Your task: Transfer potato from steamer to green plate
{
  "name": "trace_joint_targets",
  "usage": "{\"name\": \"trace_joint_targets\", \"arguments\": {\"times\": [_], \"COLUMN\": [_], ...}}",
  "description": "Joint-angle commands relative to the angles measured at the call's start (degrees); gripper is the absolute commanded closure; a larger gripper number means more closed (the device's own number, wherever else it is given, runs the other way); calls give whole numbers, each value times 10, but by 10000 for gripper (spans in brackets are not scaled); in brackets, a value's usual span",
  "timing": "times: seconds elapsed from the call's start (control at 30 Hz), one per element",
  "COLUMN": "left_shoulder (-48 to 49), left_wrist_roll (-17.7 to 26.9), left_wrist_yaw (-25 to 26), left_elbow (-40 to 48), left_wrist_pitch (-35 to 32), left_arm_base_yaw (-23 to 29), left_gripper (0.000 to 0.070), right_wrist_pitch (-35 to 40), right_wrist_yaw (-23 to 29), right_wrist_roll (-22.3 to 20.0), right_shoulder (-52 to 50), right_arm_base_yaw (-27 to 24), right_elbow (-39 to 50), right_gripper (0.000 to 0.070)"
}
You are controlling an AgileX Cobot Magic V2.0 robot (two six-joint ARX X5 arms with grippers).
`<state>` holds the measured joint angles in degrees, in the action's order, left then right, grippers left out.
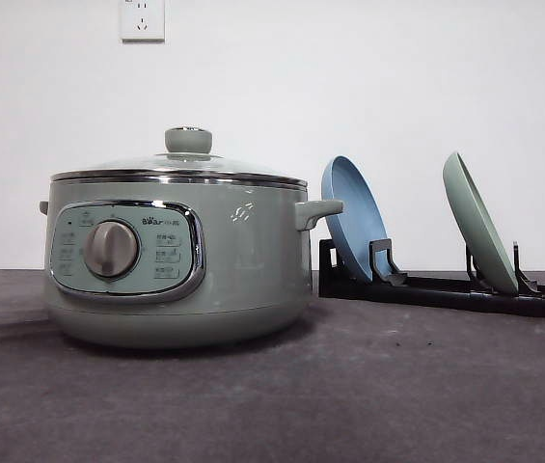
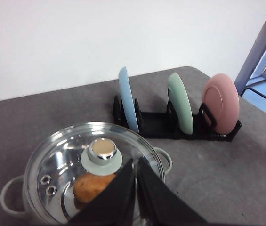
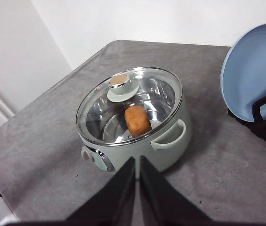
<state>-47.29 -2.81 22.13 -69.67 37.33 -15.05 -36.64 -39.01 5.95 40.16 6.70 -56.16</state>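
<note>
The sage-green steamer [image 1: 176, 260] stands on the table's left half with its glass lid [image 2: 92, 165] on. Through the lid I see the orange-brown potato [image 3: 137, 120] lying inside; it also shows under the glass as the potato [image 2: 92, 186]. The green plate [image 1: 479, 222] stands on edge in a black rack [image 1: 446, 287] at the right, between a blue and a pink one in the left wrist view, where the green plate [image 2: 180, 101] is seen edge-on. My left gripper [image 2: 135, 162] hovers shut in front of the steamer, higher than its lid [image 2: 103, 150]. My right gripper [image 3: 137, 160] hangs shut out to the front right of the steamer, higher than its lid.
A blue plate [image 1: 354, 217] leans in the rack closest to the steamer's handle [image 1: 318, 210], and a pink plate [image 2: 222, 103] fills the far slot. Grey felt covers the table [image 1: 397, 386]. A white wall runs behind. The table's corner [image 2: 198, 69] lies beyond the rack.
</note>
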Motion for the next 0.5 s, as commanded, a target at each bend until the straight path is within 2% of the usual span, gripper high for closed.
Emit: {"name": "trace_joint_targets", "arguments": {"times": [0.0,0.1,0.13,0.2,0.27,0.37,0.4,0.47], "left_shoulder": [-3,-4,-5,-7,-11,-16,-18,-20], "left_wrist_roll": [8,8,8,8,8,4,3,2], "left_wrist_yaw": [3,3,3,3,3,3,3,3], "left_elbow": [-12,-13,-13,-12,-12,-12,-12,-12], "left_wrist_pitch": [-5,-5,-5,-5,-5,-4,-4,-5], "left_arm_base_yaw": [-2,-3,-3,-3,-3,-3,-3,-4], "left_gripper": [688,576,526,399,243,41,8,0], "right_wrist_pitch": [5,5,5,5,5,5,5,4], "right_wrist_yaw": [-2,0,0,0,0,0,0,0], "right_wrist_roll": [-8,-8,-8,-7,-6,-6,-6,-2], "right_shoulder": [2,2,2,2,2,2,2,2], "right_arm_base_yaw": [4,4,4,4,4,4,4,4], "right_elbow": [-9,-9,-9,-9,-9,-9,-9,-9], "right_gripper": [697,683,642,482,299,119,86,42]}}
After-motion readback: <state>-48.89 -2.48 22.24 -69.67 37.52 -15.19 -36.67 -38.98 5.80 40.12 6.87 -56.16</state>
